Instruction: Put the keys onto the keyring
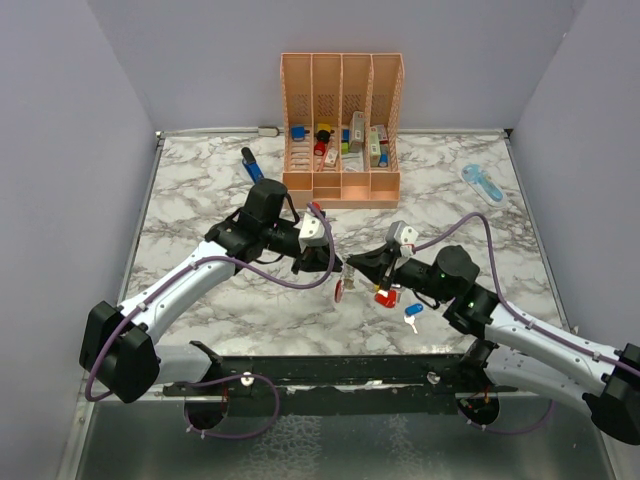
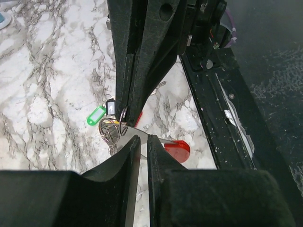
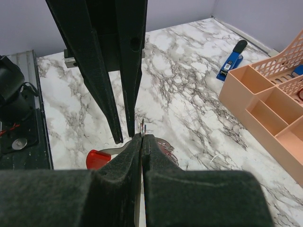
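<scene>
The right gripper (image 3: 142,138) is clamped on the keyring (image 3: 142,125), whose thin silvery loop stands on edge just past its fingertips. It is held over the middle of the marble table (image 3: 189,109), well in front of the orange slotted rack (image 1: 342,130). The left gripper (image 2: 143,142) meets it tip to tip with its jaws a narrow slit apart — whether they pinch anything I cannot tell. A red-headed key (image 2: 177,149) shows just beside those tips, while a green-tagged key (image 2: 96,116) and a silvery key bunch (image 2: 109,131) sit close by the ring.
</scene>
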Controlling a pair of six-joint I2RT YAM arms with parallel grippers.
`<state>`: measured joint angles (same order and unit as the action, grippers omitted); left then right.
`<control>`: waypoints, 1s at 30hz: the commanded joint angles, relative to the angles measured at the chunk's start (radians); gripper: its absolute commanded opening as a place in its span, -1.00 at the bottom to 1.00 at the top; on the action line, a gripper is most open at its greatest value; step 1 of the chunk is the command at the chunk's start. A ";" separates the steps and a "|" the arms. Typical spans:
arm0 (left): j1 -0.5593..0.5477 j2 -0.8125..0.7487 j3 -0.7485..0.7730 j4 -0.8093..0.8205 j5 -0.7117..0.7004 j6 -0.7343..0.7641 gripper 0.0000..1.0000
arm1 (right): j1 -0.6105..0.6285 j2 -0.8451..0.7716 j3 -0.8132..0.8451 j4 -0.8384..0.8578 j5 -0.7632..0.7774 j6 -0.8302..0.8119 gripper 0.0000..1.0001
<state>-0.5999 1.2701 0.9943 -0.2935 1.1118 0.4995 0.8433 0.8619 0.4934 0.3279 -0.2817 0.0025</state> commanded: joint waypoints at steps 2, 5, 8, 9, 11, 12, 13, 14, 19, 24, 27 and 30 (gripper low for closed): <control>-0.002 -0.016 0.017 0.056 0.057 -0.031 -0.68 | 0.000 0.015 0.022 0.024 -0.004 -0.002 -0.98; -0.003 -0.011 0.018 0.077 0.060 -0.043 -0.65 | 0.000 0.025 0.022 0.033 -0.012 0.000 -0.98; -0.005 -0.009 0.014 0.079 0.051 -0.039 -0.65 | 0.000 0.020 0.024 0.036 -0.015 0.002 -0.98; -0.005 -0.009 0.010 0.077 0.049 -0.033 -0.64 | 0.000 0.018 0.026 0.032 -0.015 0.001 -0.98; -0.005 -0.009 0.005 0.073 0.043 -0.023 -0.64 | 0.000 0.013 0.029 0.025 -0.014 0.001 -0.98; -0.005 -0.010 0.005 0.066 0.037 -0.017 -0.64 | 0.000 0.009 0.030 0.020 -0.012 -0.002 -0.98; -0.005 -0.012 0.008 0.053 0.031 -0.009 -0.64 | 0.000 0.005 0.029 0.013 -0.009 -0.002 -0.98; -0.005 -0.013 0.013 0.031 0.022 0.011 -0.64 | 0.000 0.000 0.030 0.005 -0.005 -0.006 -0.98; -0.002 -0.024 0.041 -0.064 -0.065 0.148 -0.69 | -0.001 -0.036 0.019 -0.024 0.002 -0.007 -0.98; 0.004 -0.024 0.044 -0.051 -0.066 0.156 -0.59 | 0.000 -0.051 0.018 -0.047 -0.009 -0.002 -0.98; 0.004 -0.016 0.042 -0.001 -0.052 0.119 -0.45 | 0.000 -0.037 0.020 -0.039 -0.024 0.001 -0.98; 0.004 -0.009 0.052 0.019 -0.041 0.109 -0.42 | 0.000 -0.023 0.018 -0.022 -0.031 0.004 -0.98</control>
<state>-0.5976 1.2697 1.0077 -0.3149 1.0546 0.6182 0.8433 0.8276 0.4942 0.2821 -0.2855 0.0029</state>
